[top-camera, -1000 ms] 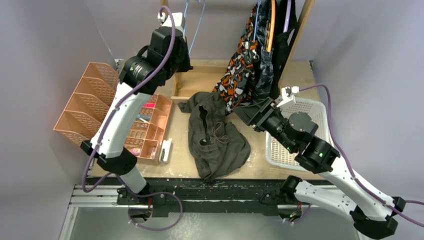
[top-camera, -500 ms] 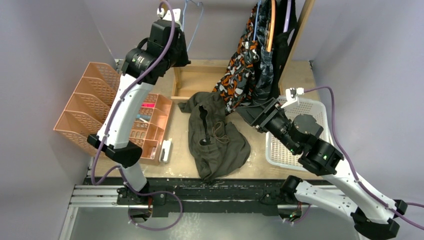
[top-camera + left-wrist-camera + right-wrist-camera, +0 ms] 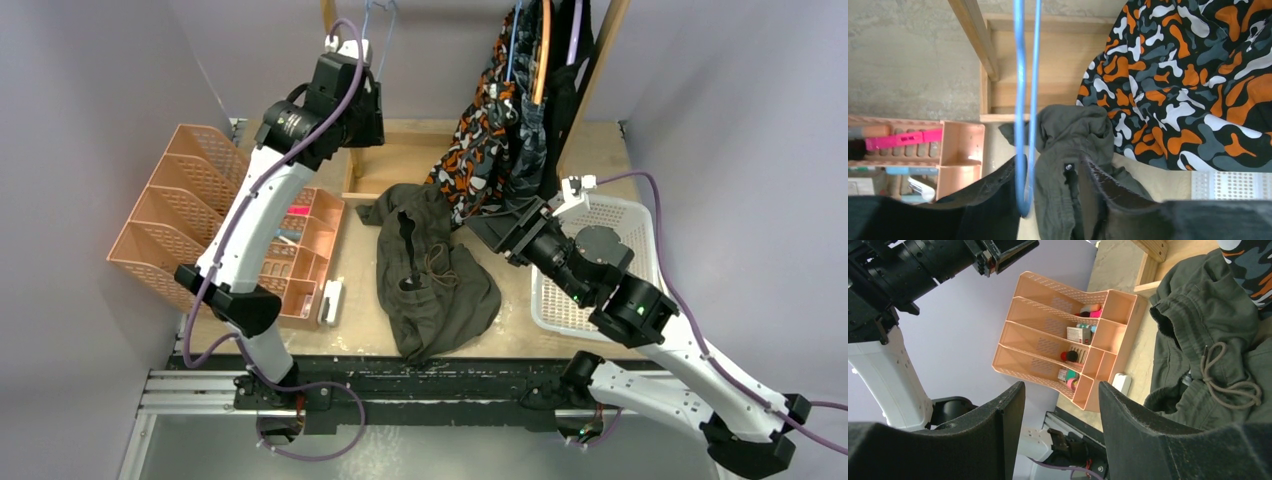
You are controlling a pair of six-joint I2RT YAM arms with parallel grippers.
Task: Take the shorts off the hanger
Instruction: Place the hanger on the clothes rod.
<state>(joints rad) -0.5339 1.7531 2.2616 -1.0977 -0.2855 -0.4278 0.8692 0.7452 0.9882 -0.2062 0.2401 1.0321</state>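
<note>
The olive green shorts (image 3: 432, 272) lie crumpled on the table, off the bare blue hanger (image 3: 379, 24). In the left wrist view that hanger (image 3: 1020, 100) hangs as a narrow loop beside the left finger, over the olive shorts (image 3: 1068, 140). My left gripper (image 3: 362, 105) is raised at the back, and its jaws (image 3: 1050, 172) stand apart, not pinching the wire. Orange-black-white camouflage shorts (image 3: 480, 150), dark grey-blue camouflage shorts (image 3: 527, 140) and black shorts (image 3: 566, 95) hang on hangers at the back right. My right gripper (image 3: 492, 230) is open and empty (image 3: 1060, 390) just below them.
A peach desk organiser (image 3: 170, 215) holding small items stands at the left. A white perforated basket (image 3: 640, 225) sits at the right under the right arm. An open wooden box (image 3: 395, 165) lies at the back, beside a slanted wooden post (image 3: 600, 70).
My left arm moved the blue hanger down and slightly right, then its jaws parted from the wire. The right arm has barely shifted.
</note>
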